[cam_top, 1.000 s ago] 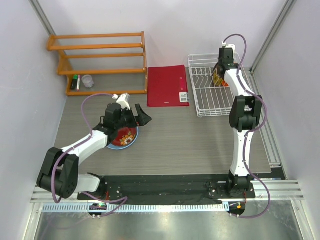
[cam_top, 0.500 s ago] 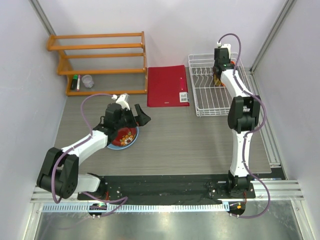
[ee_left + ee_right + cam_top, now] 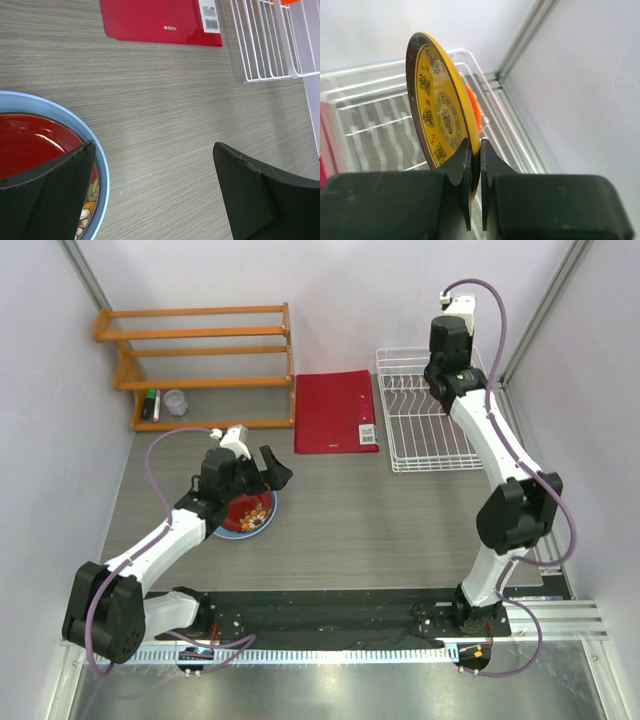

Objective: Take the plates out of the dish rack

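One more leaves the dish rack point(image 3: 430, 435). The blue plate point(image 3: 50, 111) holds the red plate point(image 3: 30, 140), by the left gripper point(image 3: 152, 150), fingers wide apart. The yellow plate point(image 3: 437, 115) just came up, clamped in the right gripper point(image 3: 475, 150). The orange plate point(image 3: 475, 112) waits inside.

We see yellow plate point(image 3: 442, 115) upright over white wire rack point(image 3: 430, 440), orange plate point(image 3: 474, 112) behind it, red floral plate point(image 3: 30, 142) stacked on blue plate point(image 3: 60, 112).

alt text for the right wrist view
The right hand pinches the lower rim of a yellow plate held on edge. Behind it are the white dish rack and a sliver of an orange plate.
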Robot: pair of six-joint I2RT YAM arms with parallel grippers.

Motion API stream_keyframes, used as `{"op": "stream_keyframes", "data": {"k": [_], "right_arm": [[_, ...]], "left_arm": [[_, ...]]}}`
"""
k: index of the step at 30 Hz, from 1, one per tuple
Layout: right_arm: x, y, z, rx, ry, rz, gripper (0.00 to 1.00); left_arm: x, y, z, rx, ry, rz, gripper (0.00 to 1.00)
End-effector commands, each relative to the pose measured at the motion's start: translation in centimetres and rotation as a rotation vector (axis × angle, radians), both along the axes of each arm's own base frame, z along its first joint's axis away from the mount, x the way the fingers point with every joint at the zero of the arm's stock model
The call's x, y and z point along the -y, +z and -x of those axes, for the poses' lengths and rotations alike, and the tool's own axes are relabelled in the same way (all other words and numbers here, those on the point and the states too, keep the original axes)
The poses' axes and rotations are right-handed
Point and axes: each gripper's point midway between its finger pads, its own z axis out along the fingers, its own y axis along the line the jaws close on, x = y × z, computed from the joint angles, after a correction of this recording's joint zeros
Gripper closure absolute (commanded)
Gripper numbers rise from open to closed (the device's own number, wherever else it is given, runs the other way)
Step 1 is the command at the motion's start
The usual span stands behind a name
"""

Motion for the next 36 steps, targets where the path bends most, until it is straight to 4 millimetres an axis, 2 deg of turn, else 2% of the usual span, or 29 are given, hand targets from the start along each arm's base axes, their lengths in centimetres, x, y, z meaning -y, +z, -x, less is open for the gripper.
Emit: {"op": "stream_keyframes", "data": {"k": [1,2,3,4,5,6,7,8,9,10,11,12,13,14,16,17,18,20,22,23,24,26,36], "right_arm": [[-3.2,3.4,3.4,0.114,0.111,-0.158,0.99],[-4.2,3.2,4.0,0.109,0.152,-0.194,0.99],[-6.4,1.4,4.8,0.064,0.227,-0.230,0.99],[-7.3,2.0,6.0,0.074,0.274,-0.267,0.99],[-8.7,1.7,6.8,0.078,0.314,-0.333,0.99],[-9.8,-0.4,7.7,0.033,0.348,-0.367,0.99],[-11.8,-1.2,8.4,0.008,0.437,-0.431,0.99],[-12.8,-0.6,9.4,0.031,0.465,-0.509,0.99],[-13.9,-2.5,10.2,-0.011,0.504,-0.555,0.99],[-15.8,-2.3,11.0,-0.013,0.594,-0.619,0.99],[-16.8,-2.0,11.9,-0.006,0.625,-0.681,0.99],[-17.6,-3.6,12.8,-0.039,0.641,-0.717,0.99],[-19.6,-3.3,13.7,-0.044,0.737,-0.773,0.99],[-20.2,-4.2,14.7,-0.066,0.759,-0.802,0.99],[-21.9,-4.1,15.7,-0.065,0.820,-0.885,0.99],[-22.4,-5.4,16.3,-0.095,0.828,-0.916,0.99],[-23.0,-5.0,16.6,-0.082,0.852,-0.957,0.99],[-24.4,-6.4,17.9,-0.131,0.895,-1.009,0.99],[-25.3,-6.2,18.2,-0.118,0.923,-1.054,0.99],[-25.9,-6.9,18.9,-0.144,0.944,-1.073,0.99],[-26.3,-6.6,19.1,-0.133,0.963,-1.090,0.99],[-27.1,-7.3,19.7,-0.155,0.973,-1.121,0.99],[-29.5,-8.8,21.0,-0.210,1.020,-1.155,0.99]], "left_arm": [[-0.2,3.2,-0.4,0.078,0.015,0.028,0.01],[-0.3,3.7,-0.1,0.094,0.020,0.043,0.00],[-0.4,4.0,0.1,0.106,0.024,0.052,0.00],[-0.4,4.3,0.2,0.120,0.028,0.064,0.01],[-0.5,4.9,0.4,0.143,0.035,0.085,0.00],[-0.5,5.3,0.5,0.156,0.035,0.096,0.00],[-0.5,5.5,0.6,0.164,0.037,0.104,0.01],[-0.6,5.6,0.8,0.171,0.037,0.108,0.00],[-0.6,6.1,1.0,0.182,0.039,0.118,0.00],[-0.7,6.4,1.0,0.191,0.044,0.124,0.00],[-0.8,6.2,1.2,0.191,0.046,0.124,0.00],[-0.9,6.4,1.2,0.196,0.052,0.133,0.01],[-0.9,6.2,1.4,0.193,0.053,0.133,0.00],[-0.9,6.2,1.4,0.196,0.055,0.137,0.00],[-0.9,6.1,1.5,0.192,0.062,0.150,0.01],[-0.9,6.0,1.5,0.191,0.060,0.155,0.00],[-0.8,6.2,1.4,0.197,0.060,0.165,0.01],[-0.7,5.8,1.5,0.190,0.063,0.187,0.00],[-0.3,5.8,1.5,0.190,0.056,0.215,0.00],[-0.2,5.8,1.5,0.187,0.052,0.222,0.01],[-0.1,5.6,1.4,0.184,0.048,0.228,0.00],[0.3,5.3,1.3,0.172,0.039,0.243,0.00],[2.0,5.2,0.7,0.148,-0.009,0.322,0.00]]}}
